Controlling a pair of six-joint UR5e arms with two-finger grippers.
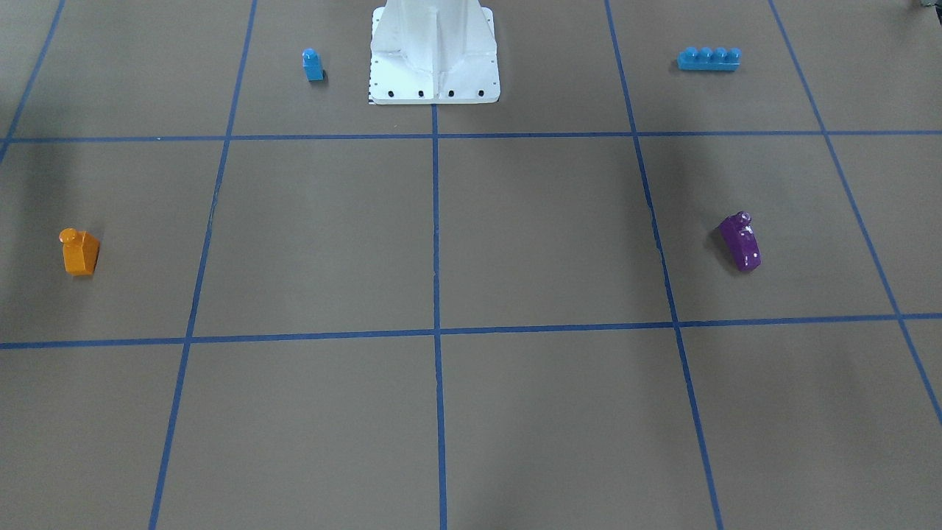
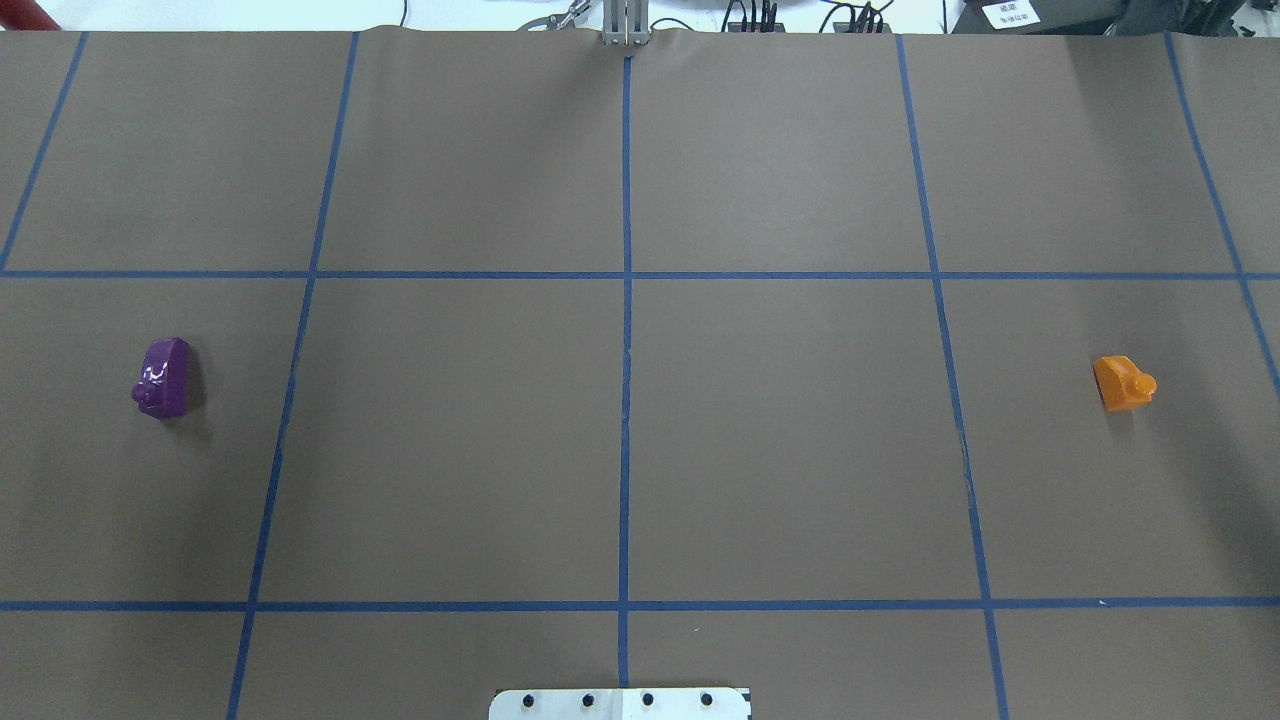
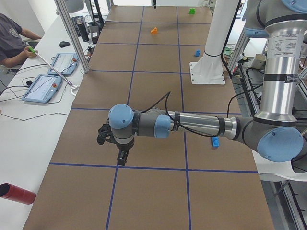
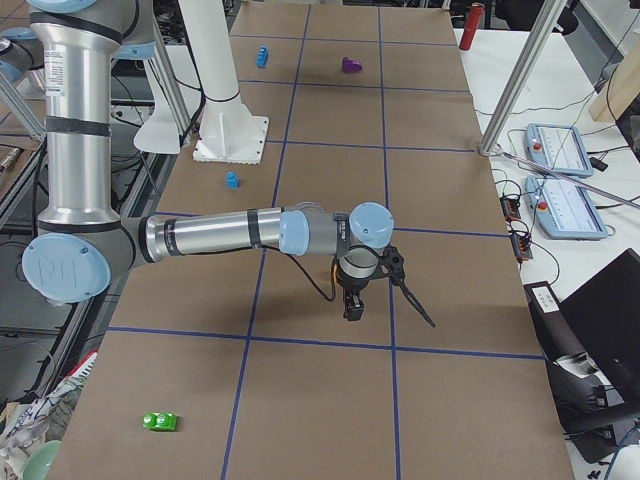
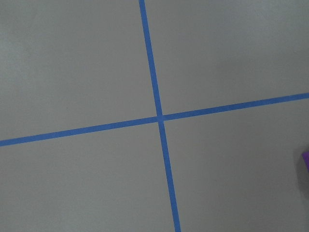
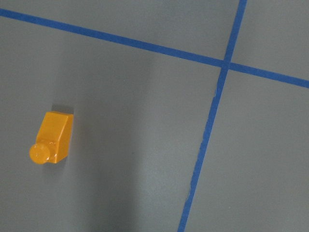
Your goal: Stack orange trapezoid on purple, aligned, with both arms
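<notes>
Orange block (image 2: 1124, 382) loose on the table (image 2: 780, 450), aside below the raised right gripper (image 4: 353, 310), purple block (image 2: 163, 377) far across by the left gripper (image 3: 122, 158), neither grip discernible.

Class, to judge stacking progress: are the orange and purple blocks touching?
Apart. The overhead view shows purple at the far left and orange at the far right, with a wide gap between.

A robotics lab. The table (image 2: 780, 450) is papered brown and gridded with blue tape (image 2: 626, 400); a white pedestal (image 3: 216, 43) is bolted on its edge, and the left arm (image 3: 201, 125) and right arm (image 4: 210, 235) reach over it. Beside the table: aluminium posts (image 3: 73, 36), teach pendants (image 3: 42, 88), loose cables (image 3: 33, 116), a seated operator (image 3: 9, 38).
</notes>
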